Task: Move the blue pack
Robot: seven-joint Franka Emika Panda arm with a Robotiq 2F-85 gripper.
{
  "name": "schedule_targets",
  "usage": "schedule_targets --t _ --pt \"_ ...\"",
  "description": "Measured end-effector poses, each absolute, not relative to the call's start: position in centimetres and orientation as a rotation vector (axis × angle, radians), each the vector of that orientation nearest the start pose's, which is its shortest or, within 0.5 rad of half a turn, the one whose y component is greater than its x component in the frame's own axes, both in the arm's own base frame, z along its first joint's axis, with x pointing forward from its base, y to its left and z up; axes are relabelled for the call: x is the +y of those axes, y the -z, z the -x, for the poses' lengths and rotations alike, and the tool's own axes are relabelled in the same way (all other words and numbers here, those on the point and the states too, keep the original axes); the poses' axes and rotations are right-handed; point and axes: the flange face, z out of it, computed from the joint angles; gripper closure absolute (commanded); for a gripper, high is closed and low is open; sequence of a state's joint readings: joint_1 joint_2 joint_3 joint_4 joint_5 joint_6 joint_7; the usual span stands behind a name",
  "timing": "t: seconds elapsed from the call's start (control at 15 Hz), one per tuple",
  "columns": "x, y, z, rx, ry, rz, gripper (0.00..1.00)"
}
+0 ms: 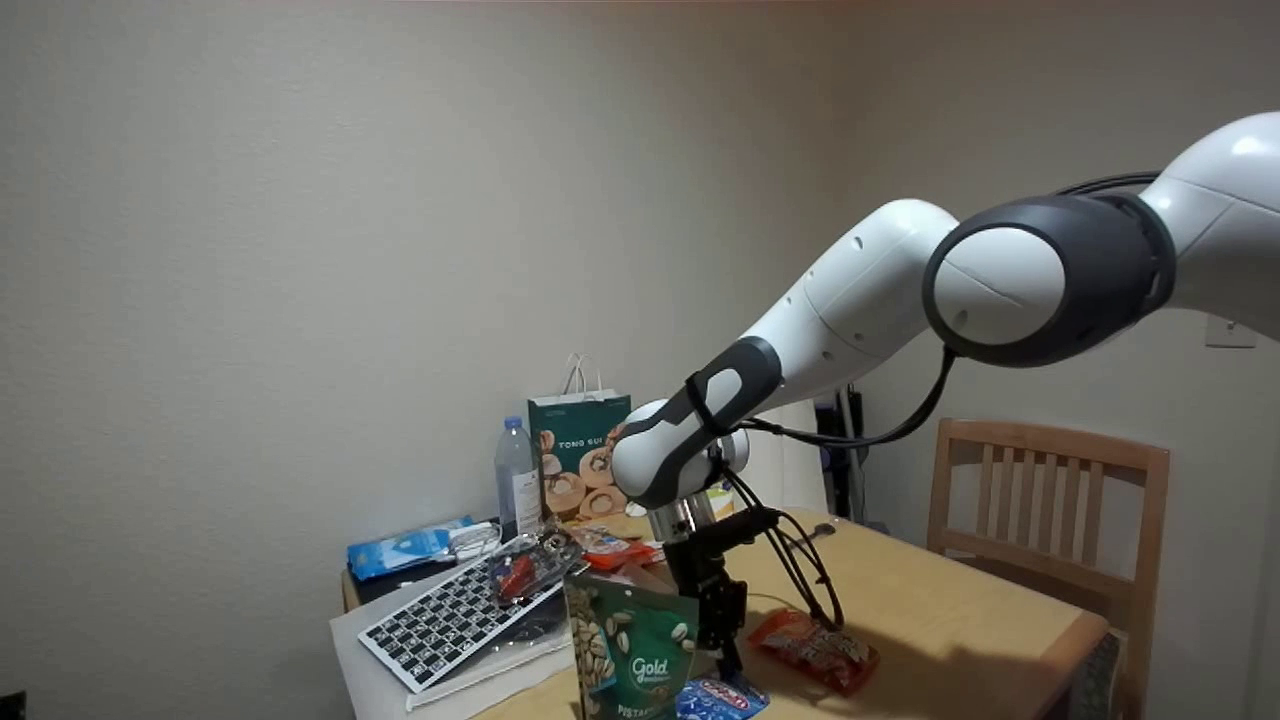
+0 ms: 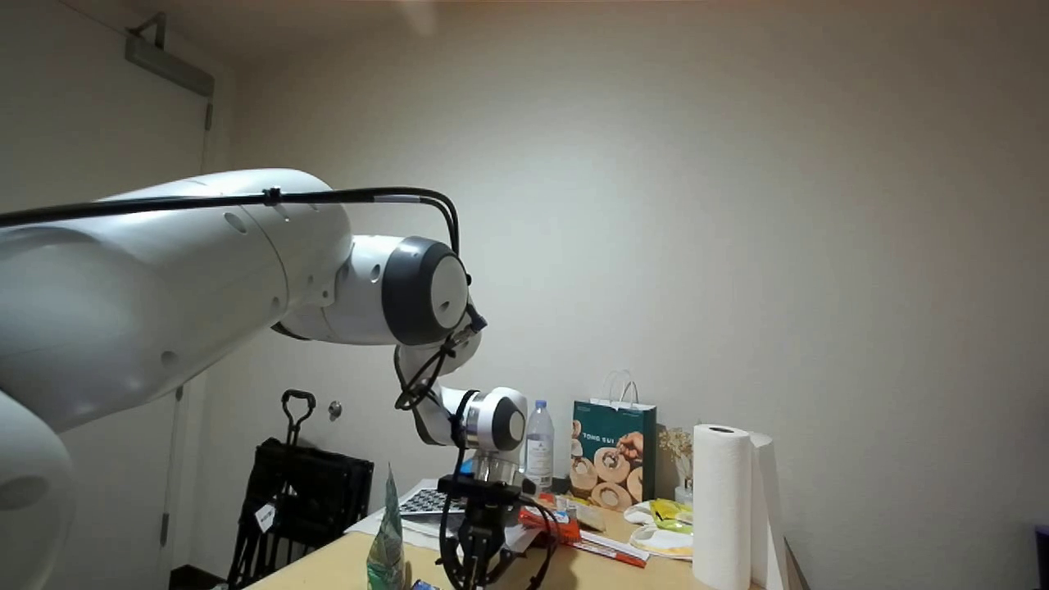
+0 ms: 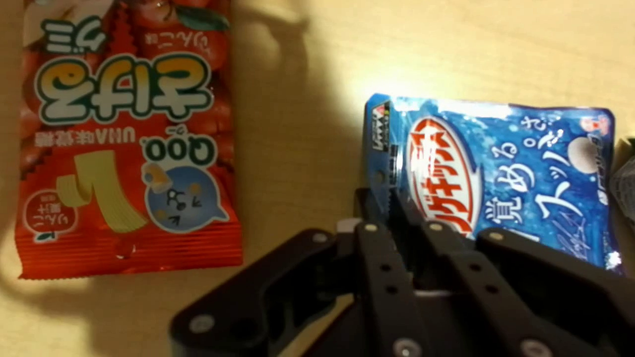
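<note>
Glossy blue and flat, the blue pack (image 3: 511, 178) lies on the table in the wrist view. In an exterior view, part of the blue pack (image 1: 718, 700) shows beside the green pouch. My gripper (image 3: 383, 206) is down at the pack's left edge. Its narrow fingers stand close together on either side of that edge, and the holed strip runs in between them. The grip itself is partly dark and blurred. An exterior view shows the gripper (image 1: 733, 668) pointing down onto the pack. Elsewhere only a sliver of the blue pack (image 2: 424, 585) is visible, and the fingertips fall below the frame.
A flat red packet (image 3: 129, 124) lies to the pack's left in the wrist view. Close by stands a green pouch (image 1: 640, 655). Behind are a keyboard (image 1: 460, 620), a bottle (image 1: 518, 475), a paper bag (image 1: 580, 450) and a paper towel roll (image 2: 721, 508).
</note>
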State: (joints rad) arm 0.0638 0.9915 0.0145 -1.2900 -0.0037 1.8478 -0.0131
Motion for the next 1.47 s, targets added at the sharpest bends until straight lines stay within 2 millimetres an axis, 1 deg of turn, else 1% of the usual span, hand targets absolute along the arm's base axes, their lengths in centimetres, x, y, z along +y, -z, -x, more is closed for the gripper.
schedule_targets --t 0.13,0.27,0.53,0.67,0.8,0.93,1.07,1.13,1.2,1.27,1.33,1.4,1.47 --pt "5.0 -11.4 -68.7 -0.125 -0.683 3.06 0.94" --pt "4.7 -11.3 -68.7 -0.109 -0.691 3.049 0.93" --pt "4.1 -11.3 -68.7 -0.071 -0.691 3.026 0.94" --pt "3.9 -11.8 -68.8 -0.037 -0.685 3.035 0.94" --pt "3.8 -13.0 -68.7 0.01 -0.674 3.055 0.94" --pt "3.4 -15.2 -68.2 0.089 -0.666 3.08 0.94" --pt "2.5 -17.7 -67.1 0.214 -0.664 3.109 0.94" --pt "2.0 -18.7 -66.4 0.282 -0.668 3.126 0.86" --pt "1.4 -19.6 -65.7 0.341 -0.674 3.144 0.94" --pt "0.9 -20.3 -64.9 0.393 -0.682 3.163 0.92" --pt "0.6 -20.7 -64.3 0.427 -0.691 3.171 0.86" --pt "0.5 -20.9 -63.9 0.441 -0.698 3.172 0.61" --pt "0.5 -20.9 -63.7 0.45 -0.703 3.172 0.6"
